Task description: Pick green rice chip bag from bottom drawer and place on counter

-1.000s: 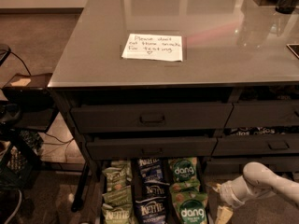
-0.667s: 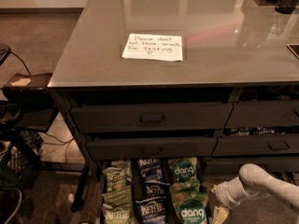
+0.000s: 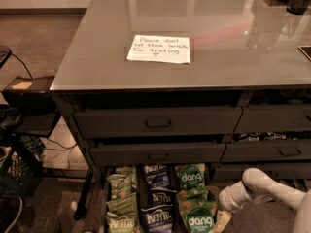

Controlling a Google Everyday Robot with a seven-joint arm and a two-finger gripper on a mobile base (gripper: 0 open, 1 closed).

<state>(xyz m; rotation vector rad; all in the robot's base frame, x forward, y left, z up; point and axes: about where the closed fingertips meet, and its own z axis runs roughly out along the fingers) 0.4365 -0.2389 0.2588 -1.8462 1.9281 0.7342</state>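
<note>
A small bright green snack bag [image 3: 199, 218] with "dang" in white lies at the front of the right row in the wide, deep dark grey metal drawer [image 3: 139, 203], which is open at the bottom. A second green bag [image 3: 191, 176] lies at 12 o'clock from it. Dark blue bags [image 3: 158, 198] fill the middle row and pale olive bags [image 3: 119, 203] fill the left row. The pale claw [image 3: 222, 218] on the white arm [image 3: 262, 186] is just beside the front green bag, at 3 o'clock. The claw is wide open. Far up at 12 o'clock is the big shiny grey desk [image 3: 228, 57] with a white paper note [image 3: 159, 48].
</note>
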